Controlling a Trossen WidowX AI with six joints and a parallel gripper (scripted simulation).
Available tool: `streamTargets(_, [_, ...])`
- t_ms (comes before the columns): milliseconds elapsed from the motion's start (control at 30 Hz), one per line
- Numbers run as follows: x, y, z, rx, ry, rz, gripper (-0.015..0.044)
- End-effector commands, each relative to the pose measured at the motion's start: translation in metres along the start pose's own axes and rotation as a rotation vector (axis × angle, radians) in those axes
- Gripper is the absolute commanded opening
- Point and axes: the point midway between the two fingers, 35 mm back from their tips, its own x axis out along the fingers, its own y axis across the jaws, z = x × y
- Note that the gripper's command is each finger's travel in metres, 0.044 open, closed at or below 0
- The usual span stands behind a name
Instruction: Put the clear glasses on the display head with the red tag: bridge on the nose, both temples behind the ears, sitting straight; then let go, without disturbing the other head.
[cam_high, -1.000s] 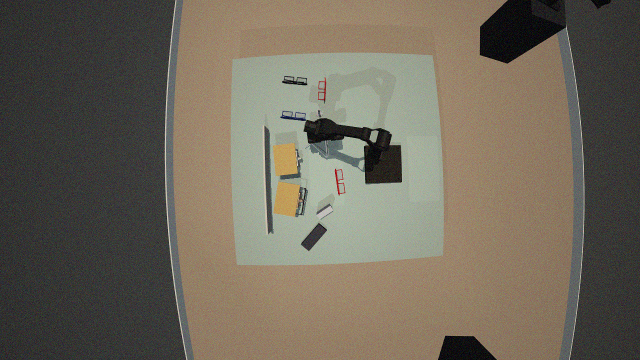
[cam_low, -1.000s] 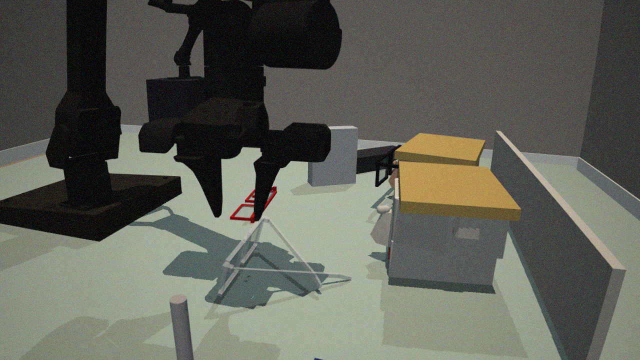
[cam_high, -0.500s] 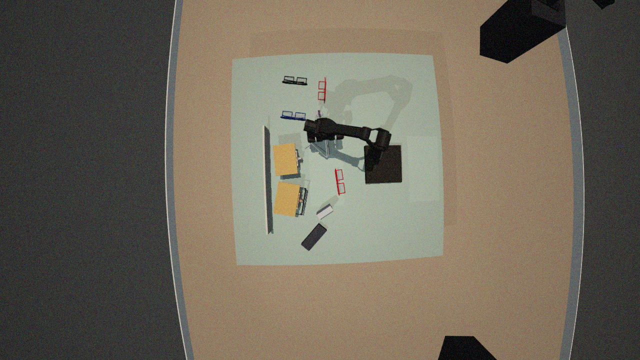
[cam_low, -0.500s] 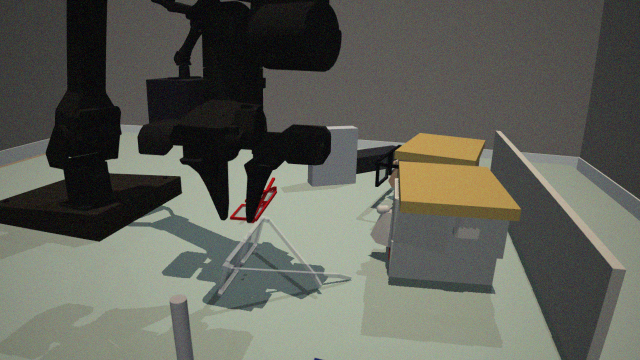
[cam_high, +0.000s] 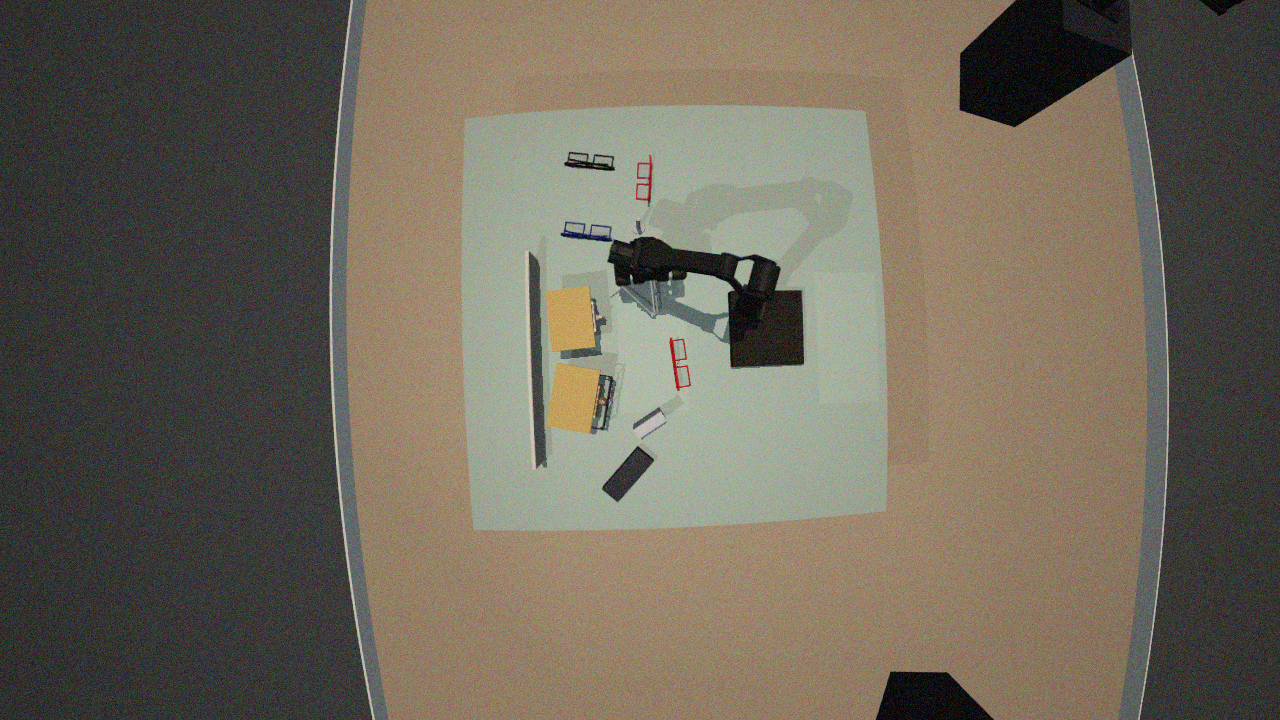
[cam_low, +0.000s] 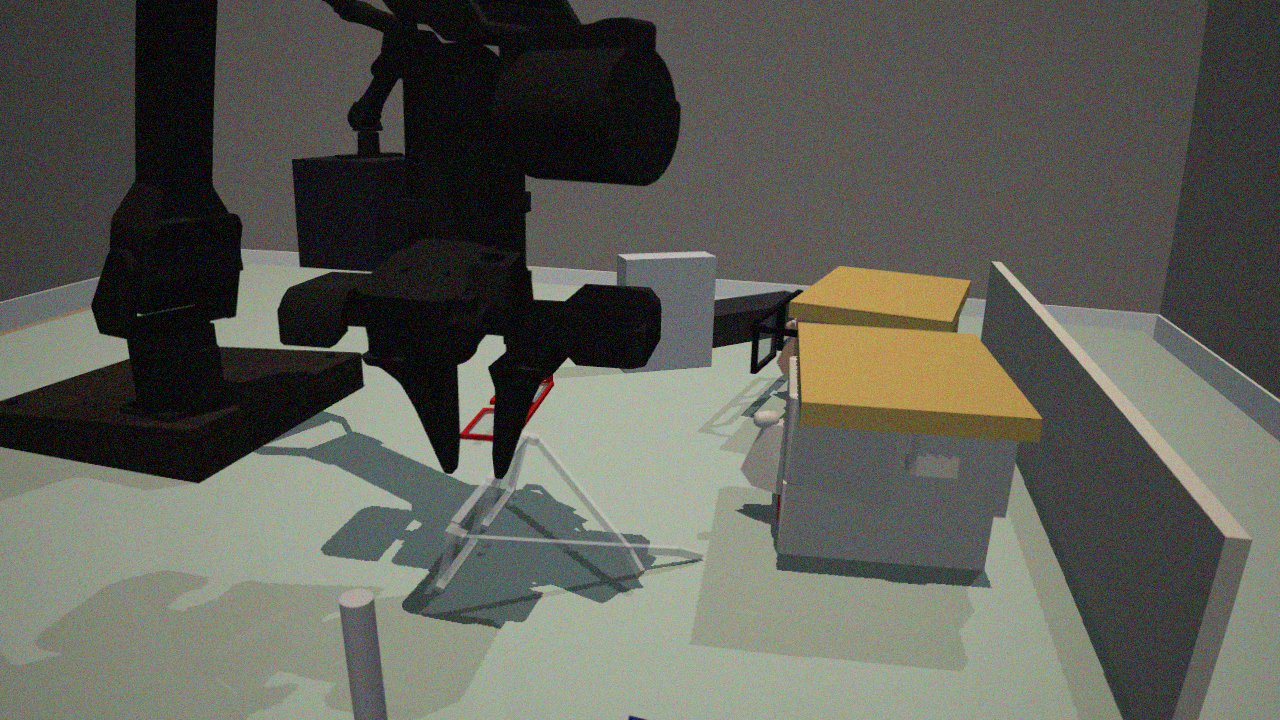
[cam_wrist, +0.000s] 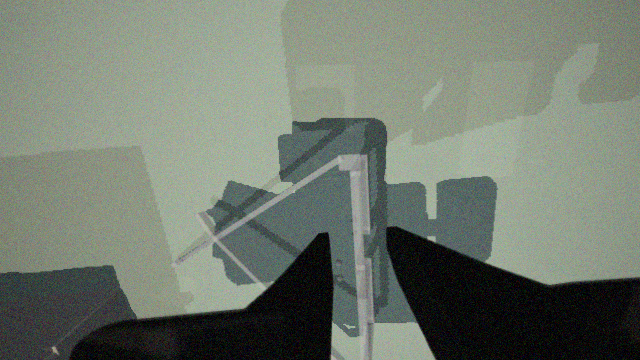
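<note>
The clear glasses (cam_high: 655, 300) (cam_low: 581, 542) (cam_wrist: 360, 200) stand on the table, front frame leaning, temples crossing and reaching toward the heads. My gripper (cam_low: 475, 473) (cam_wrist: 357, 239) is partly open, pointing down, with its fingertips at the upper edge of the front frame, one on each side in the wrist view. The frame does not look pinched. The red-tag head (cam_high: 570, 317) (cam_low: 877, 528) has a yellow top; a sliver of its red tag (cam_low: 779, 506) shows below the nose (cam_low: 760, 461). The other head (cam_high: 573, 397) (cam_low: 881, 291) wears black glasses. Its tag is hidden.
A long upright panel (cam_high: 537, 358) (cam_low: 1118, 465) stands behind both heads. A grey post (cam_high: 639, 226) (cam_low: 362, 658) stands near the gripper. Red glasses (cam_high: 674, 363), a pale box (cam_high: 650, 422) (cam_low: 666, 308) and a dark box (cam_high: 628, 473) lie beyond. Blue glasses (cam_high: 586, 236) lie near the post.
</note>
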Motion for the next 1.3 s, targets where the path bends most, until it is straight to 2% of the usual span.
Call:
streamTargets(0, [0.009, -0.001, -0.001, 0.002, 0.007, -0.003, 0.012])
streamTargets(667, [0.041, -0.006, -0.001, 0.002, 0.007, -0.003, 0.012])
streamTargets(1200, [0.042, -0.001, -0.001, 0.002, 0.007, -0.003, 0.012])
streamTargets(1267, [0.042, -0.004, -0.001, 0.001, 0.003, -0.007, 0.0107])
